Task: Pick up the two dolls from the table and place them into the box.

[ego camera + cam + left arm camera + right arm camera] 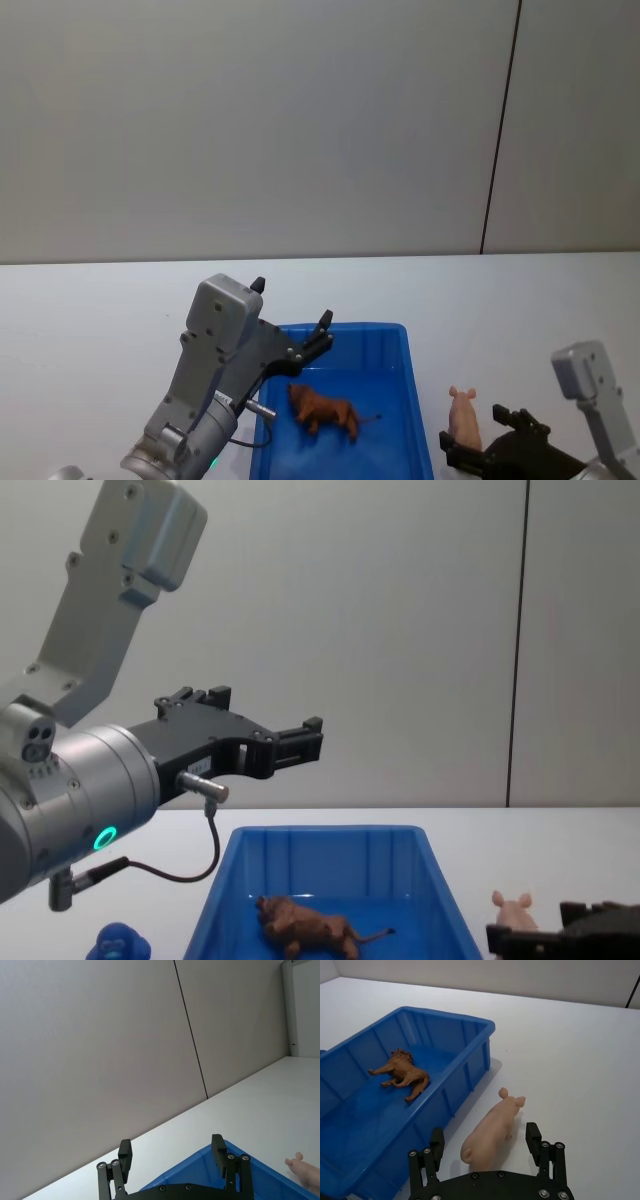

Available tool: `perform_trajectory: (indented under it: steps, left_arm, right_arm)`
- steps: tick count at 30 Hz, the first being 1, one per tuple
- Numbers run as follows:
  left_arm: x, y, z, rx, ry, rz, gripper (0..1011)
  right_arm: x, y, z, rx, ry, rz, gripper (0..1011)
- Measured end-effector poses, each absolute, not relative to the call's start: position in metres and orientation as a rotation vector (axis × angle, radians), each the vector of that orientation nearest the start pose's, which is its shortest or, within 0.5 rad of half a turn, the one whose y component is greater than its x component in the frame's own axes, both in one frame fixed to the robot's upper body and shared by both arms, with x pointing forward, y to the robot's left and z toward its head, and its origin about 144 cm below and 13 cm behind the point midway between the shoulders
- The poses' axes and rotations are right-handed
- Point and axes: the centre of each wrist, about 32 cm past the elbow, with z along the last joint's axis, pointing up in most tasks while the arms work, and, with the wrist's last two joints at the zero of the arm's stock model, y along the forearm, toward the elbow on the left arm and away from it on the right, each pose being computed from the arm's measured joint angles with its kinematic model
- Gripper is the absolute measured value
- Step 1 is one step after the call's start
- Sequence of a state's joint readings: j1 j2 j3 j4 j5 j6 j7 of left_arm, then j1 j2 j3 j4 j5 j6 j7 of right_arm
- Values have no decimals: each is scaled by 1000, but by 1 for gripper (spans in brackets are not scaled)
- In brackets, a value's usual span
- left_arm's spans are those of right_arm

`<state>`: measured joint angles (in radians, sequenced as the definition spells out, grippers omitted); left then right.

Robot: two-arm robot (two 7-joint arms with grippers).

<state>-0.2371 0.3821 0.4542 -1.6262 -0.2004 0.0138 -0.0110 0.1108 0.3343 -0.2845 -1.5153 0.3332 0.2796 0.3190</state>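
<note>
The white table (90,310) has three things on it — a blue box (350,328), a pink pig (464,420) just beside the box's right wall, and a small blue toy (118,945) on the box's left.

Lighting's soft and even, pretty bright, everything sharp; just a faint shadow under the pig (490,1130) on the bench (580,1060).

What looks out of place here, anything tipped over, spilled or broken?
Nothing spilled or broken. The lion seems to lie on its side in the box; the pig stands upright on the table beside it, between the open fingers of the right gripper. The left gripper hangs open above the box.
</note>
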Motion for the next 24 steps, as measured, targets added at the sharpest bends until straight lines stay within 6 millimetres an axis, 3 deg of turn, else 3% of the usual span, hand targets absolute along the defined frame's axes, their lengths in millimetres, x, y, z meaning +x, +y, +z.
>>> perform_trajectory:
  steps: [7, 11, 24]
  left_arm:
    - [492, 198, 1204, 61, -268, 1124, 1002]
    - [492, 198, 1204, 61, -268, 1124, 1002]
    - [492, 198, 1204, 61, -268, 1124, 1002]
  right_arm:
    - [479, -241, 1139, -258, 258, -1009, 995]
    - [480, -239, 1136, -262, 273, -1012, 934]
    - [484, -235, 1132, -256, 301, -1029, 537]
